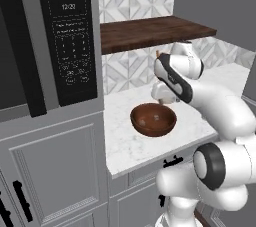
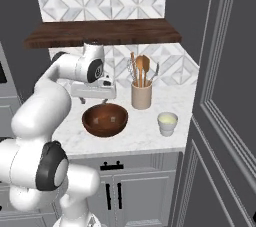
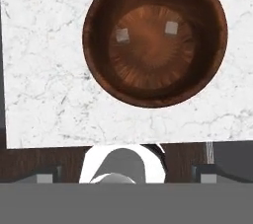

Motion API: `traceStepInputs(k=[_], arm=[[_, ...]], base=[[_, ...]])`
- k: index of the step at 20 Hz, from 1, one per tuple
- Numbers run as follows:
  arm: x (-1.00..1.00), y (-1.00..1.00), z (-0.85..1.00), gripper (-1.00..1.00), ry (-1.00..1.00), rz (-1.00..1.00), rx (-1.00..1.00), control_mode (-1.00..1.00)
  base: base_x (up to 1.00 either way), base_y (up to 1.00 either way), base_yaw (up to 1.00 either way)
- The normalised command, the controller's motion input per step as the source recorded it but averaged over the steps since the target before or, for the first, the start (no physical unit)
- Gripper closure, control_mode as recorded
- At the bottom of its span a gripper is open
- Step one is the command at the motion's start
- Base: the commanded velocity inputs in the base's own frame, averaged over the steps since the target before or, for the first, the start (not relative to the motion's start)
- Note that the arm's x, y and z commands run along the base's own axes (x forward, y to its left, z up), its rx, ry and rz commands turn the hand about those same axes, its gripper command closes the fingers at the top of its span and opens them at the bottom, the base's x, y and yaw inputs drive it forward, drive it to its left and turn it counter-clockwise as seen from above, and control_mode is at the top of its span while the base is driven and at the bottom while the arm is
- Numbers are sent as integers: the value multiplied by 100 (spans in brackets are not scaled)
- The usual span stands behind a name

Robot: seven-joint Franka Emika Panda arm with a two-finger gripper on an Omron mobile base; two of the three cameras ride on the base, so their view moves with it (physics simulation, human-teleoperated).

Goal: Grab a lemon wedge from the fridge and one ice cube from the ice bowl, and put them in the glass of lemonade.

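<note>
Bowl [image 2: 105,119] of dark wood sits on the white marble counter [image 2: 145,136], left of the rest, with the gripper [image 2: 95,98] poised above its far rim, jaws spread wide and holding nothing. Looking down from the hand, 2 pale ice cubes lie on the bowl's floor, one [image 3: 121,34] left of centre, one [image 3: 171,27] right, well apart. Right of the bowl stands a cream crock [image 2: 141,94] of wooden spoons, with the lemonade glass [image 2: 167,123] just in front.
</note>
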Motion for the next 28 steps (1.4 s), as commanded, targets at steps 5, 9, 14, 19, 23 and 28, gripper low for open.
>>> traceStepInputs(k=[5,9,14,19,23,28], arm=[[88,0,-96,-100,0,0,-1,-100],[61,0,-49,-100,0,0,0,-100],[16,0,-37,-100,-7,0,0,-100],[0,0,-66,-100,-14,0,0,-100],[12,0,-39,-100,-4,0,0,-100],[23,0,-15,-100,-4,0,0,-100]], base=[[0,0,0],[0,0,0],[0,0,0],[0,0,0],[0,0,0],[0,0,0]])
